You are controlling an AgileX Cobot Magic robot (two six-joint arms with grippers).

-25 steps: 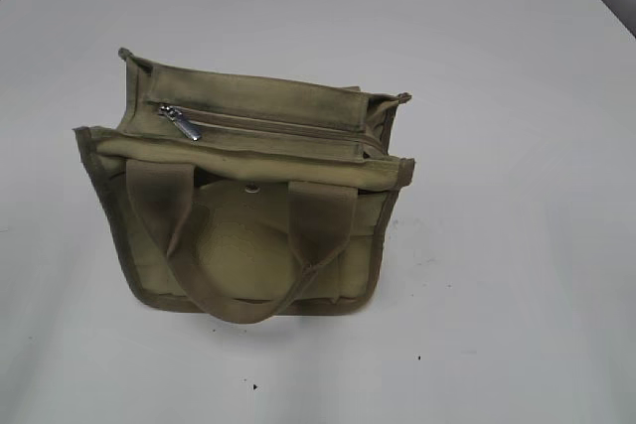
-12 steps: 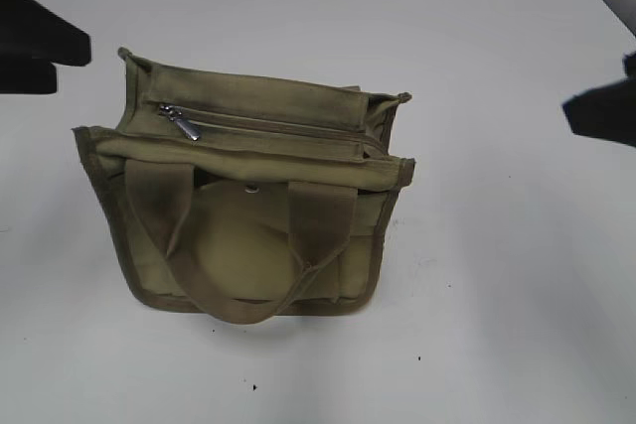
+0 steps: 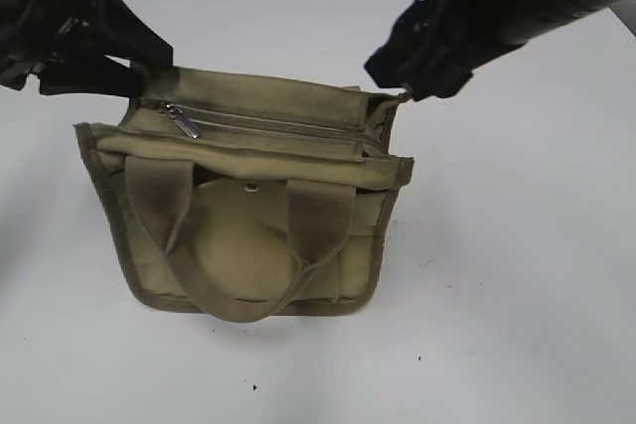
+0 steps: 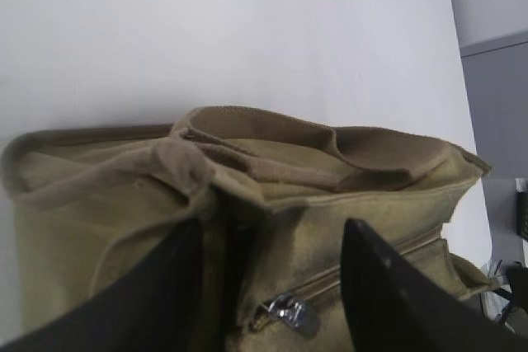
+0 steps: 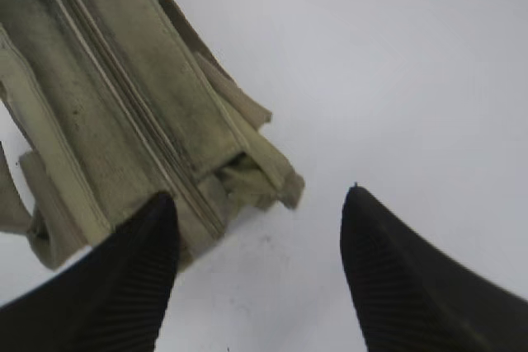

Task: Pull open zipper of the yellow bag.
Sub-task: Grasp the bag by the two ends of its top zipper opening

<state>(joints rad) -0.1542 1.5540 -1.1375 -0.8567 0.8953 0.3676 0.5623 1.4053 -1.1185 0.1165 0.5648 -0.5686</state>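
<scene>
Nowhere on the yellow bag (image 3: 248, 196) or the white bench (image 3: 517, 295) can any writing or brand be read. Both dark arms slant down from the upper corners of the exterior view. The left pincer (image 4: 272, 286) stands spread and holds nothing; the bag's near end lies straight beneath it, and the silver pull tab (image 4: 285, 312) of the zipper (image 3: 263, 124) shows between its two fingers. The right pincer (image 5: 256, 269) is also spread and empty, poised over the bag's opposite end, with the fabric corner just under its left finger (image 5: 124, 286) and bare bench under the other. The zipper runs closed along the bag's top, its tab at the end nearest the left pincer. A second ago neither arm was in the exterior view; half a second ago only their tips showed at the edges. The bag has not shifted.
</scene>
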